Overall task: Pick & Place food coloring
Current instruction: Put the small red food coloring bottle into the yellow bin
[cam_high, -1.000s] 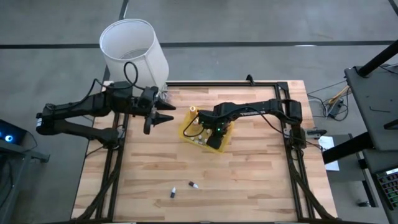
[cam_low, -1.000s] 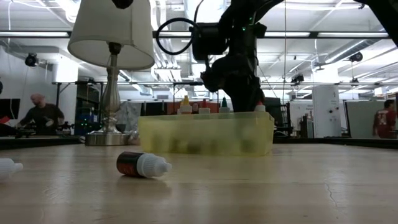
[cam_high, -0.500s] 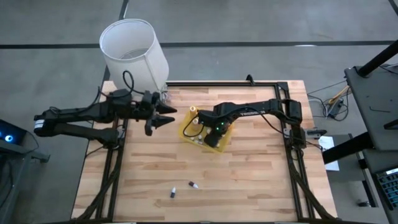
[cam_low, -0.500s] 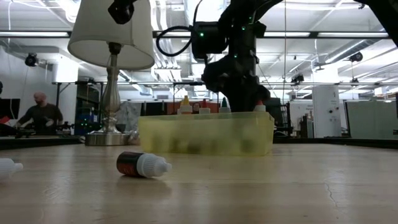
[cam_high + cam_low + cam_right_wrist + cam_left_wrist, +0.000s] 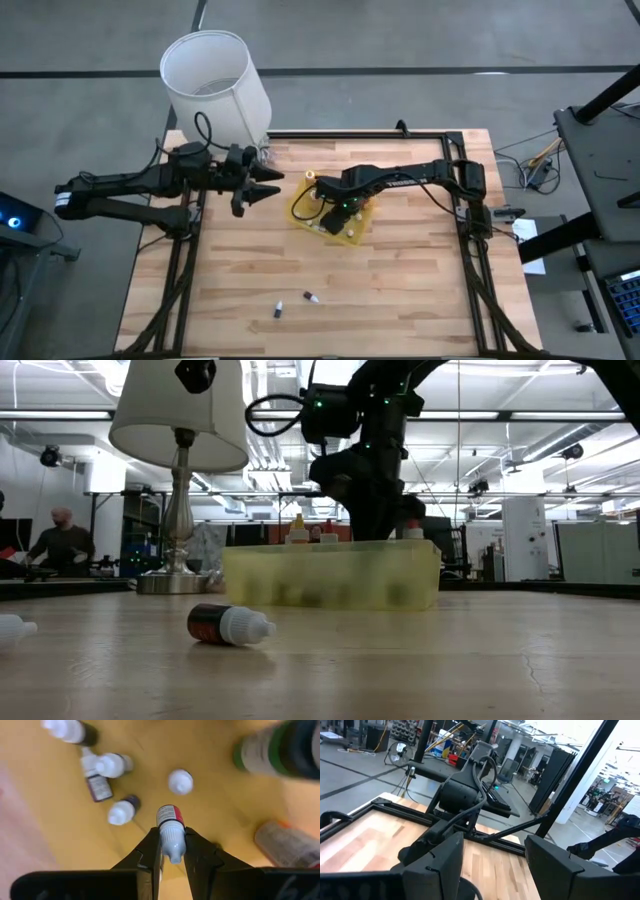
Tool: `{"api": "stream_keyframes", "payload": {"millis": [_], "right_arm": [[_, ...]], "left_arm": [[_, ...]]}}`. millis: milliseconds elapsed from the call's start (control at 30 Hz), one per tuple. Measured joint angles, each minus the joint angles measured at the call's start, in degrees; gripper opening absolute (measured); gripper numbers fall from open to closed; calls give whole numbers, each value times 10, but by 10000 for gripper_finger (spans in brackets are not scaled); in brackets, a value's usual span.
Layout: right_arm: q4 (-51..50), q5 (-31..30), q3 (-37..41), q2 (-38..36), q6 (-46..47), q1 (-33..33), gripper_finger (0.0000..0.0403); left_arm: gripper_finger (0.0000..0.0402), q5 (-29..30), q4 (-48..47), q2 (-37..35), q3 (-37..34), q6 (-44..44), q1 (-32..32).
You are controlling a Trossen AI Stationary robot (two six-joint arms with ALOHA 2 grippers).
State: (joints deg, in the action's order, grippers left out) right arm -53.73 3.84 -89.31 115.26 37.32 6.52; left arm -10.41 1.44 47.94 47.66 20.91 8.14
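A yellow tray (image 5: 303,216) near the table's middle holds the food coloring: several small white-capped vials (image 5: 120,812) and bigger bottles, one green (image 5: 270,749) and one orange (image 5: 286,843). My right gripper (image 5: 173,840) points down over the tray, shut on one red-labelled vial (image 5: 170,815). Two more vials (image 5: 279,309) (image 5: 312,298) lie on their sides near the table's front edge; the low view shows one of them (image 5: 228,625) close up. My left gripper (image 5: 272,182) hangs level and open over the far left of the table, holding nothing. My right gripper pinches the vial at its white cap (image 5: 172,846) between its two fingers. The fingers come from above, pointing down, and lie along the vial. The vial stands upright, cap up, its red-labelled body (image 5: 170,814) reaching below the fingertips over the tray floor (image 5: 150,790).
A lamp with a white shade (image 5: 215,85) stands at the far left corner, close behind my left arm. Bottle tips (image 5: 297,530) stick up above the tray's far rim. Another vial (image 5: 12,628) lies at the low view's left edge. Bare wood lies between the tray and the front edge.
My right gripper has rolled about its own line over the tray, shifting a little to the left with the vial between its fingers. My left gripper has sunk a little and tipped toward level, still open.
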Motion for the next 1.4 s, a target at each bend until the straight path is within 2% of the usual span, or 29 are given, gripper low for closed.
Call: {"api": "stream_keyframes", "payload": {"millis": [333,567,767,1233,1400], "right_arm": [[-32,-11,-3,0,-84,-6,54],[-87,-10,-41,0,-125,-38,54],[-87,-10,-73,0,-137,-59,54],[-82,-5,-55,0,-127,-59,54],[-80,20,-62,0,-109,-64,54]], "left_arm": [[185,0,1,0,0,1,0],[185,0,1,0,-1,1,0],[185,0,1,0,-1,1,0],[185,0,1,2,-1,2,0],[185,0,0,2,-1,2,0]]}}
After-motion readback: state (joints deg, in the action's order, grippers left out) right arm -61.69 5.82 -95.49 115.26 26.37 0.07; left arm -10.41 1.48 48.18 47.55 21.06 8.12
